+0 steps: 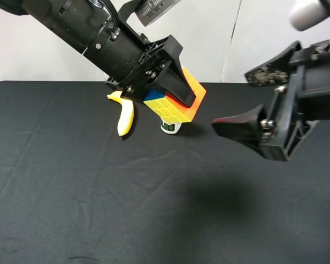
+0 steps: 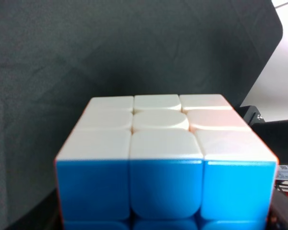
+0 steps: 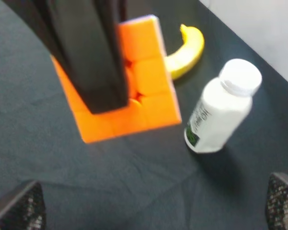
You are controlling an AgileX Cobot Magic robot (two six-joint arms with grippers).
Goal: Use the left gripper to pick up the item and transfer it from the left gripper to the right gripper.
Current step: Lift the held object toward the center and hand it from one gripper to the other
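The item [image 1: 181, 110], a puzzle cube with yellow, orange and blue faces, hangs above the black table with my left gripper [image 1: 173, 102] shut on it. In the left wrist view the item [image 2: 165, 163] fills the lower middle of the frame, its blue face nearest. The right wrist view shows the item's orange face [image 3: 144, 81] with a black left finger [image 3: 86, 52] clamped across it. My right gripper [image 1: 232, 100] stands open a short way right of the cube, jaws pointed at it, nothing between them. Its two fingertips [image 3: 19, 208] frame the right wrist view.
A yellow banana [image 1: 124, 114] lies on the black cloth [image 1: 71, 192] behind and left of the cube. A white bottle [image 1: 170, 126] stands just behind the cube, mostly hidden by it. From the right wrist, the bottle [image 3: 221, 112] and banana [image 3: 189, 50] appear beyond the cube.
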